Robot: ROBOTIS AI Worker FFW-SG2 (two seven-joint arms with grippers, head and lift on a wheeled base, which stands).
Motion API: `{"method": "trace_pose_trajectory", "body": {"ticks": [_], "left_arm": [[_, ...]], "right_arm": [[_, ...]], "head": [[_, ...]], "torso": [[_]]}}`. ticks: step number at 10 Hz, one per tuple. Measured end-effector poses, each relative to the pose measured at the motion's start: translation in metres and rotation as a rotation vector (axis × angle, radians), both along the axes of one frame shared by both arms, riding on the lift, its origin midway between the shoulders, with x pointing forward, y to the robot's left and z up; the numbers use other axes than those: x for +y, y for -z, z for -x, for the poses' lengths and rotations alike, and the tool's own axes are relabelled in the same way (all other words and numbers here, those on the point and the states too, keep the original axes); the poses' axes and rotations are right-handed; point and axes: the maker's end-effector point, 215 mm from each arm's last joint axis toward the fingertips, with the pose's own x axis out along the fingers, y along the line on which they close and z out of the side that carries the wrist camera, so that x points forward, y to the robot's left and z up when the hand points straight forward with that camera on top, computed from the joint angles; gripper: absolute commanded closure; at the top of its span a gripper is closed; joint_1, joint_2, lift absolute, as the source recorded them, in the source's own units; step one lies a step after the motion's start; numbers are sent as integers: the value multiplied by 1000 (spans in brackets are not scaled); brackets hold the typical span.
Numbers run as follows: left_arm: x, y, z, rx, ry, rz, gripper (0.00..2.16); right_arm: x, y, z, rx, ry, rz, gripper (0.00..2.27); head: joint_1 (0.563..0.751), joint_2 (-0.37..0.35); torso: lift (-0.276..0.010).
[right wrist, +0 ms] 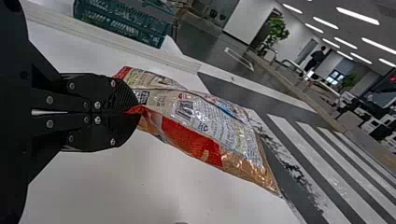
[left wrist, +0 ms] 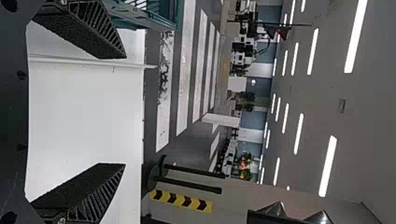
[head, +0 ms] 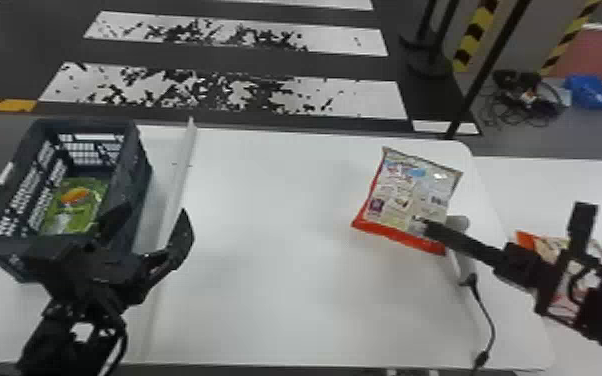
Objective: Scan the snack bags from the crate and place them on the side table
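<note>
Clamped shut w/ R gripper [head: 427, 228] on near-R corner of red-and-cream snack bag [head: 407, 197], pinching just the edge, fingertips together on film. Holding it above white worktable [head: 285, 260], printed panel facing head cam, red edge towards robot, bulk sticking out past fingertips. Angled in from R edge of head view over side table [head: 515, 187], w/ R wrist turned so as to point inward across worktable, slightly away from robot. Parted wide w/ L gripper [head: 157, 212], gripping nothing; in from bottom edge at L, pointing fwd over worktable, approx. level per L wrist view, nr the crate's near-R side, w/ one finger overlapping crate [head: 140, 200] in head view. Just by held bag, partly behind bag and R gripper, w/ white corded handheld scanner [head: 457, 255]; can't tell if touching. Trailing black cable [head: 486, 312] towards near edge of worktable. Inside crate, lying at bottom: green snack bag [head: 77, 200]. Btwn crate and open middle of worktable: raised white strip [head: 177, 175]. On side table, mostly hidden behind R arm: orange-and-cream snack bag [head: 525, 241]. Farther off, on floor: blue bag [head: 591, 91] beside tangled cables [head: 520, 102].
</note>
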Motion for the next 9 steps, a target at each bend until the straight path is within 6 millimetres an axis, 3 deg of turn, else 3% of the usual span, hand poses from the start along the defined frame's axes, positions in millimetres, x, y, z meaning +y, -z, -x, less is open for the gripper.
{"method": "trace_pose_trajectory", "body": {"ticks": [2, 4, 6, 9], "left_arm": [[0, -2, 0, -3, 2, -1, 36], [0, -4, 0, -6, 3, -2, 36], [0, -4, -1, -6, 4, -3, 36], [0, -3, -1, -5, 4, -4, 36]], "right_arm": [[-46, -24, -7, -40, 114, -13, 2256], [-93, -33, -8, -63, 244, -14, 2253], [-152, -27, -10, -77, 421, 25, 2256], [-215, 0, -3, -60, 630, 74, 2256]], "head": [[695, -175], [695, -223], [695, -297], [695, -350]], "torso": [[-50], [-50], [-50], [-50]]}}
